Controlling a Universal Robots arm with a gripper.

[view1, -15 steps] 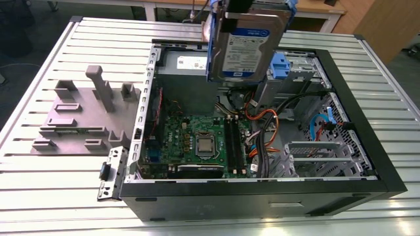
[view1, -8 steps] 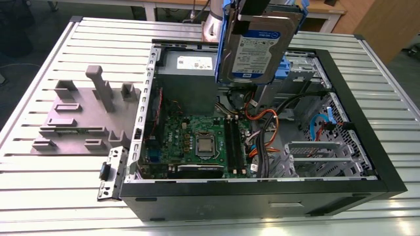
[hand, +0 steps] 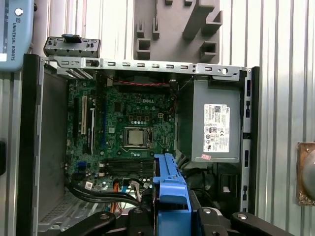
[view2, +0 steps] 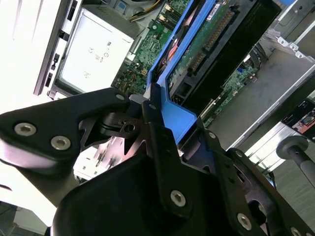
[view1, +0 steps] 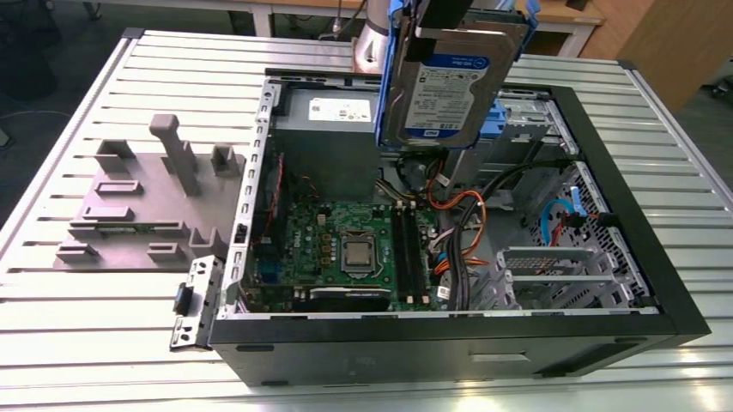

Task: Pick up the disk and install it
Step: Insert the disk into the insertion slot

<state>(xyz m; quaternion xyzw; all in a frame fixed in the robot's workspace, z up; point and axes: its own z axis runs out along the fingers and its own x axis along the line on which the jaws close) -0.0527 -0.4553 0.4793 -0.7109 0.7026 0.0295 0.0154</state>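
Note:
The disk point(view1: 445, 86) hangs upright in the air over the open computer case point(view1: 641, 257), its white-and-blue label facing the exterior camera and a blue rail frame point(view1: 396, 51) around it. My gripper point(view1: 449, 19) is shut on the disk's top end. In the second wrist view my gripper point(view2: 155, 105) clamps the blue frame point(view2: 177, 110), and the disk's green circuit side point(view2: 206, 44) shows beyond it. In the first wrist view the blue frame point(hand: 171, 189) sits between the black fingers point(hand: 138, 216), above the motherboard point(hand: 128, 132).
Inside the case lie a grey power-supply box point(view1: 332, 120), the green motherboard point(view1: 343, 245), loose cables point(view1: 458, 215) and a silver cage point(view1: 550, 275). A silver bay with a blue latch point(view1: 495, 129) stands behind the disk. A grey fixture plate point(view1: 149, 197) lies at the exterior view's left.

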